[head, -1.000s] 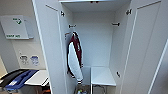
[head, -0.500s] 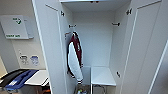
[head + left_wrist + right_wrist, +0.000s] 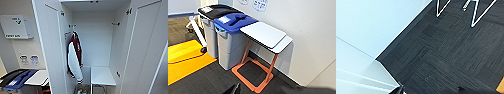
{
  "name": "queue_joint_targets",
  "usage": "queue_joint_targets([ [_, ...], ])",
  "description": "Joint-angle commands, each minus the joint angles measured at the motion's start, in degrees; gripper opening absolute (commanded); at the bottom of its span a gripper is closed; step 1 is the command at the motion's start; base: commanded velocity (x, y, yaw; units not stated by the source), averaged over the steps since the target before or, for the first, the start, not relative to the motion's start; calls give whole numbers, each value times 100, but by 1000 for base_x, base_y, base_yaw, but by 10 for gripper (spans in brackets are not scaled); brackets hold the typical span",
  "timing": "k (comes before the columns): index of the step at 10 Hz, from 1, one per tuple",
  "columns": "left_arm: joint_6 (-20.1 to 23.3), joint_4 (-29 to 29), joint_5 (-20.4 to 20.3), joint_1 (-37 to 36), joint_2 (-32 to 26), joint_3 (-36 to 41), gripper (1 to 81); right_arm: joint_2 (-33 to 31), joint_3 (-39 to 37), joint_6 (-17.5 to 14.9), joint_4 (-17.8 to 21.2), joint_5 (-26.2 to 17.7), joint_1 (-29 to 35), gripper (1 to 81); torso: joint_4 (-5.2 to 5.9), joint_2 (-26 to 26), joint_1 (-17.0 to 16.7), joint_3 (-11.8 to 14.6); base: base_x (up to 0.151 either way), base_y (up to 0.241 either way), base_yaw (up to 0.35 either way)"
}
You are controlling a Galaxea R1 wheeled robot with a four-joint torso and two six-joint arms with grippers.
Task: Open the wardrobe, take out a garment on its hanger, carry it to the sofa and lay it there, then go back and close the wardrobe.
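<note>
Wardrobe open, nothing changed
The wardrobe (image 3: 100, 45) stands open exactly as before, a maroon jacket (image 3: 75, 56) hanging inside; both grippers are open.

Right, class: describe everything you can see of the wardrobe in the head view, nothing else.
The wardrobe is tall, white and smooth-looking, with both panelled doors swung wide open. Inside, small dark fittings sit on the side walls and a white shelf stands low on the right side. A maroon jacket with white sleeves hangs against the left inner side. Some small items lie on its floor, too blurred to identify.
</note>
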Motion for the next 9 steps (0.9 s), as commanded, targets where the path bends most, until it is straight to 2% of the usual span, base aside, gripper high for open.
queue_joint_targets([
  [1,-8,-199,707,-1270,-388,606,811,-299,236,21,342,-239,880,811,0,0,0,0,0,0,0],
  [3,-87,-533,830,-1552,-423,1450,811,-299,544,21,509,-239,977,811,0,0,2,-2,0,0,0],
  [7,-122,-690,1260,-2141,-326,2266,811,-247,834,29,562,-239,1127,811,0,4,5,-4,0,0,0],
  [9,-122,-823,1384,-2194,-204,2548,811,-168,869,38,562,-239,1135,811,0,6,7,-6,0,0,0],
])
